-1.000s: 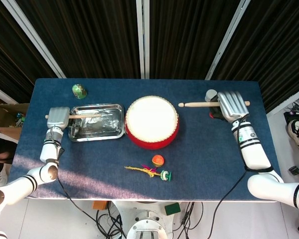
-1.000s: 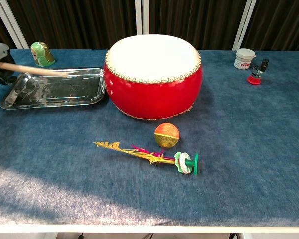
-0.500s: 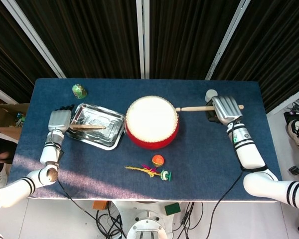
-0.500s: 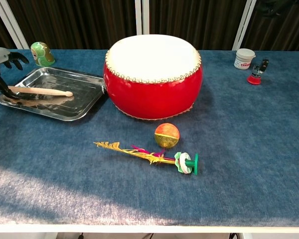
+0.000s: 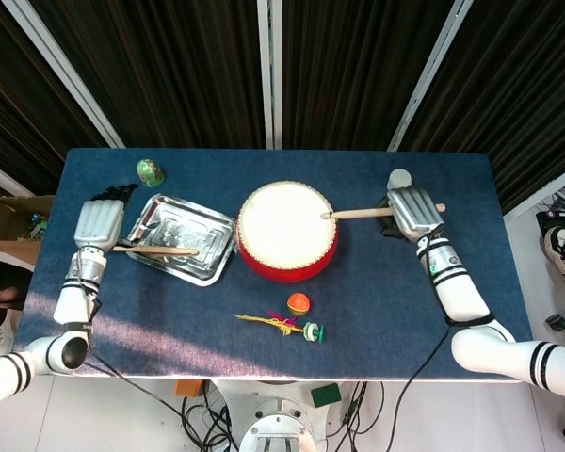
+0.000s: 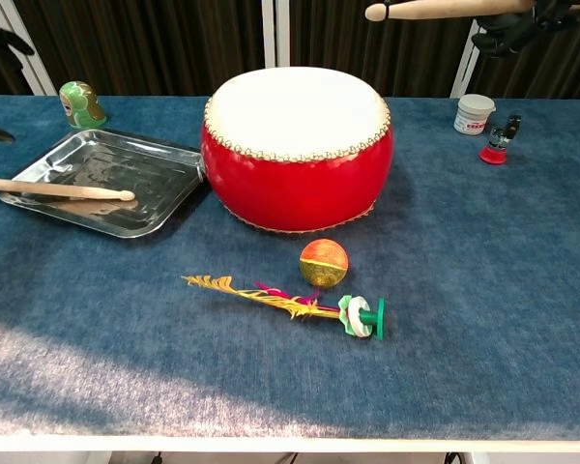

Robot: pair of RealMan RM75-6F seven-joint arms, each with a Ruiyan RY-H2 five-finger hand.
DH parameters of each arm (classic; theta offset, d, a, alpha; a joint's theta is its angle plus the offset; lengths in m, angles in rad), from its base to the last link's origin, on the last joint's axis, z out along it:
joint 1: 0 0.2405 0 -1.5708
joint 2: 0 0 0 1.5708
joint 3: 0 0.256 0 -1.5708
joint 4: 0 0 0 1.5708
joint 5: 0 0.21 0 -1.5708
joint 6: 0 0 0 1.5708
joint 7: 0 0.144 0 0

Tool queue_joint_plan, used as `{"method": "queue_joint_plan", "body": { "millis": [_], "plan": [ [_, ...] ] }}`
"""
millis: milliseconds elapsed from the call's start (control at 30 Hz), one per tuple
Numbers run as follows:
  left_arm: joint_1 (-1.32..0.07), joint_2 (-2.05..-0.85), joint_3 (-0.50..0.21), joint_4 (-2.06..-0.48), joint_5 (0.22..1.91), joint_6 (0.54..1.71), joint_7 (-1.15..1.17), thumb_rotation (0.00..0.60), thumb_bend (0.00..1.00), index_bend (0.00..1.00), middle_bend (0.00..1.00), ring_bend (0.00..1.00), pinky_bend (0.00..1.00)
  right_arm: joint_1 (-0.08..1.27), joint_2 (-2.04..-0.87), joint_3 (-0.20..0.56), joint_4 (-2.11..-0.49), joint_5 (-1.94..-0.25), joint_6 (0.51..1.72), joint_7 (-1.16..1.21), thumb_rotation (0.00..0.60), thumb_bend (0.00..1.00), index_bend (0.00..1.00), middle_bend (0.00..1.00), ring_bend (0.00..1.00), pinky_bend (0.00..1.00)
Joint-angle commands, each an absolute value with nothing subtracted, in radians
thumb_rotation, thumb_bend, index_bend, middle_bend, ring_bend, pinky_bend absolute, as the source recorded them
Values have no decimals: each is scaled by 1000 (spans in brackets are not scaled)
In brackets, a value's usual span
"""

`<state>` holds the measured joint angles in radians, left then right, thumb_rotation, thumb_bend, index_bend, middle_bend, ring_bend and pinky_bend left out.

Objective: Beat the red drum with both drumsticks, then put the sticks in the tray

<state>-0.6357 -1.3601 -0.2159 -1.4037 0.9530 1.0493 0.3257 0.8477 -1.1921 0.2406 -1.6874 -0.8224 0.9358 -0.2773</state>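
Filling the middle of the blue table (image 5: 405, 311), the red drum (image 5: 287, 231) stands just right of the steel tray (image 5: 184, 238). 1 drumstick (image 5: 155, 250) lies across the tray's near edge, its handle overhanging left. Left hand (image 5: 98, 219) hangs above that handle, fingers apart, holding nothing. Right hand (image 5: 412, 209) clamps the other drumstick (image 5: 358, 213), tip over the drum's right rim. Lower centre: orange ball (image 6: 324, 263), feather shuttlecock (image 6: 290, 304). Upper left: green figurine (image 6: 81, 104). Jar (image 6: 475, 113) label unreadable
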Motion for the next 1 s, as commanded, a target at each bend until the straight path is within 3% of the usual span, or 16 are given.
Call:
{"method": "queue_joint_plan", "body": {
  "millis": [33,333,567,1000],
  "plan": [
    [-606,-1307,-213,-1492,1027,1110,303,600,91,198,223,227,322,843,-1195,238,-1688,-833,935,-270,600,542,1000,1000,1000,1000],
    [-589,-1240,-206,-1677,1236,1168,177,600,91,245,249,243,385,832,-1243,234,-1697,-890,909,-200,600,541,1000,1000,1000,1000],
    [-623,-1234,-215,-1758,1332,1175,190,600,91,245,249,243,390,846,-1368,235,-1647,-965,903,-144,600,541,1000,1000,1000,1000],
    [-685,-1277,-216,-1763,1425,1134,124,600,91,264,252,246,391,863,-1568,279,-1513,-1149,945,57,600,541,1000,1000,1000,1000]
  ]
}}
